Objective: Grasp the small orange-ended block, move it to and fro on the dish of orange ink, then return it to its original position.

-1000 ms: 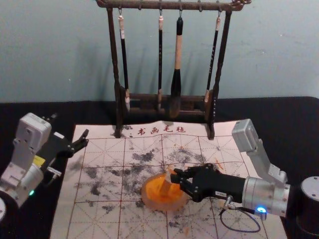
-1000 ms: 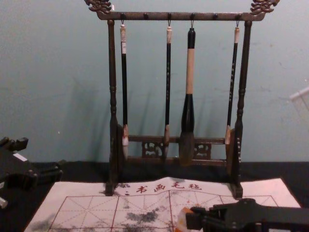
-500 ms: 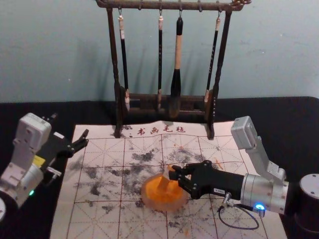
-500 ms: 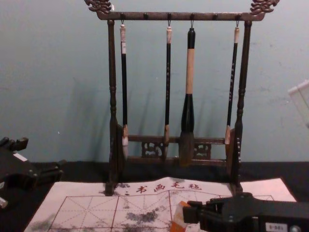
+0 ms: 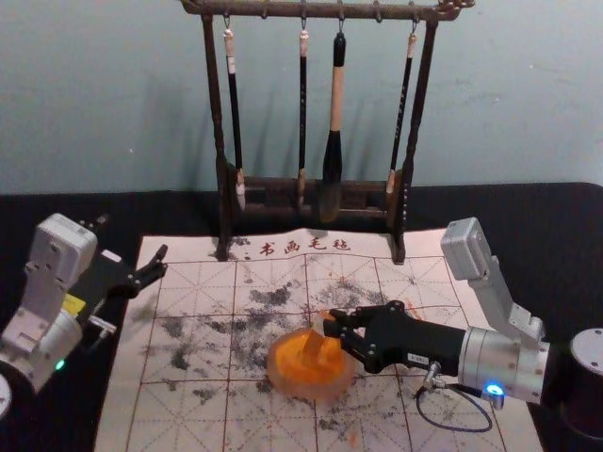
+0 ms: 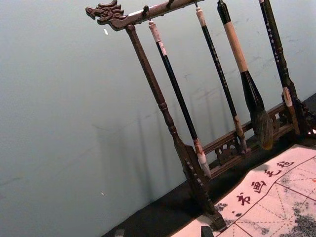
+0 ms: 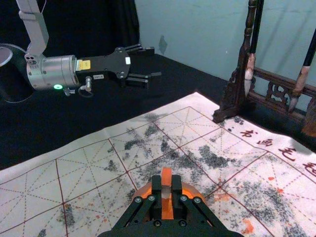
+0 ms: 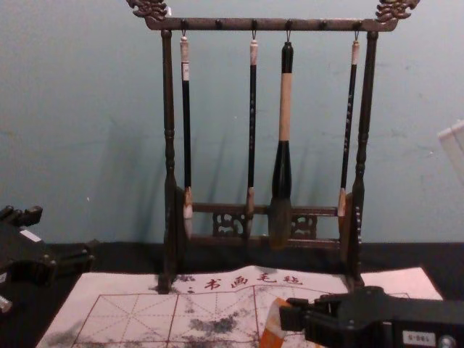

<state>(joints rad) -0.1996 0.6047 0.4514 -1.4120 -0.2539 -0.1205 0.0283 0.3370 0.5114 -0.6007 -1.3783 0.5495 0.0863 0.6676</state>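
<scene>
One orange-ended block leans in the dish of orange ink on the mat, its upper part clamped by the R end effector, which reaches in from the R. L end effector is idle nr the mat's far L corner, fingers apart; brush rack stands behind w/ 4 brushes.

Counted: four brushes, one rack, one dish, one block, one mat, one left gripper, one right gripper.

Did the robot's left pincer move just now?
No. In the head view, the left pincer is still in the same spot by the far left corner of the mat.
</scene>
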